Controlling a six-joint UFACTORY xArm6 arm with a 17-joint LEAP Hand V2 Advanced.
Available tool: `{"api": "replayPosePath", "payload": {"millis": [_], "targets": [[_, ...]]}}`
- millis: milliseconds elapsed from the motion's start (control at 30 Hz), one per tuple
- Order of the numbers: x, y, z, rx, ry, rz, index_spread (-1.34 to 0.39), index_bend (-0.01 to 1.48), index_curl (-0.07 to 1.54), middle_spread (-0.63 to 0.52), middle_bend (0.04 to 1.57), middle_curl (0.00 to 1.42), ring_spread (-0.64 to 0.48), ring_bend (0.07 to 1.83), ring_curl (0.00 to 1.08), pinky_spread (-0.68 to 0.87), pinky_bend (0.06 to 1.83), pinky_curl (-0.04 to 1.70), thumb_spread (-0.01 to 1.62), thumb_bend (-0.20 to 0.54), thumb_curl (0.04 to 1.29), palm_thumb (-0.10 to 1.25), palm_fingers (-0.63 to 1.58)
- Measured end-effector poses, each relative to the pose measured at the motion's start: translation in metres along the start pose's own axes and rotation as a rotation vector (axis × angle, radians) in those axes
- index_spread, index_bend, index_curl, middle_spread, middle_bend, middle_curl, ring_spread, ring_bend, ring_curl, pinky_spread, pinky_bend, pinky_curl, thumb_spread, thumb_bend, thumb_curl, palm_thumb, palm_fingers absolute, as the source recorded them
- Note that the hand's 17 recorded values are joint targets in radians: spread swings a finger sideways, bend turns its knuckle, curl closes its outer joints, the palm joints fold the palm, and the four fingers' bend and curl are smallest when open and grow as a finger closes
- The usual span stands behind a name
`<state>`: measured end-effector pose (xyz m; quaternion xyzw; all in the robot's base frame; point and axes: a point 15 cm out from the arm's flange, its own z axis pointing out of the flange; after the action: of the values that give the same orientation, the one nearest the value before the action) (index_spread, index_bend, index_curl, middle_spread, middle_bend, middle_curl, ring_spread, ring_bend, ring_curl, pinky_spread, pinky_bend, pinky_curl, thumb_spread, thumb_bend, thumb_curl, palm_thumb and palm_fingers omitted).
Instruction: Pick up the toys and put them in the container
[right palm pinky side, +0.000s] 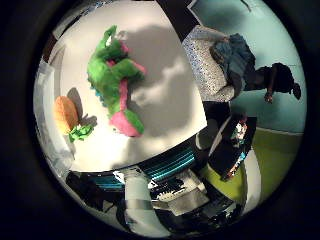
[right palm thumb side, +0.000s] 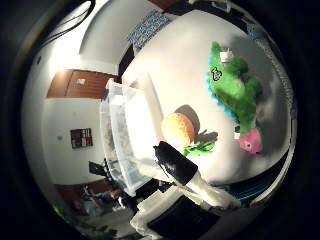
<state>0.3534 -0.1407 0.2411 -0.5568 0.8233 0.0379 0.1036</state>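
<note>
A green plush dinosaur with pink belly and feet lies on the white table. An orange carrot toy with green leaves lies next to it, near the table's edge. In the right thumb side palm view the carrot toy lies between the dinosaur and a clear plastic container that stands on the table. My hand is above the table, well away from the toys. One black and white finger reaches in near the carrot's leaves, relaxed, with nothing in it.
A chair with a patterned cushion stands beside the table's far side. The table's edge runs close to the hand's white body. A wooden cabinet is against the wall beyond the container.
</note>
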Motion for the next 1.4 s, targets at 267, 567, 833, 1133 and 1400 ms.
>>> {"api": "replayPosePath", "payload": {"millis": [267, 567, 833, 1133, 1400], "targets": [[0.014, -0.010, 0.043, -0.050, 0.004, 0.027, -0.18, 0.15, 0.27, 0.17, 0.27, 0.32, 0.24, 0.52, 0.18, 0.46, 0.59, 0.24, 1.15, -0.020, 0.30, 0.47, 0.16], [0.026, -0.014, 0.068, -0.075, 0.016, 0.039, -0.18, 0.15, 0.26, 0.16, 0.27, 0.32, 0.23, 0.51, 0.19, 0.46, 0.58, 0.25, 1.15, -0.020, 0.30, 0.47, 0.15], [0.033, -0.010, 0.095, -0.135, 0.013, 0.054, -0.21, 0.15, 0.25, 0.13, 0.27, 0.32, 0.24, 0.50, 0.20, 0.46, 0.59, 0.26, 1.15, -0.019, 0.30, 0.48, 0.11], [0.040, -0.003, 0.114, -0.191, 0.033, 0.042, -0.23, 0.15, 0.25, 0.07, 0.33, 0.34, 0.21, 0.55, 0.22, 0.45, 0.53, 0.24, 1.11, -0.008, 0.36, 0.69, 0.20], [0.047, 0.000, 0.112, -0.208, 0.067, 0.028, -0.28, 0.18, 0.27, -0.23, 0.68, 0.50, -0.24, 0.92, 0.35, -0.04, 0.58, 0.22, 1.05, -0.014, 0.42, 0.83, 0.72]]}}
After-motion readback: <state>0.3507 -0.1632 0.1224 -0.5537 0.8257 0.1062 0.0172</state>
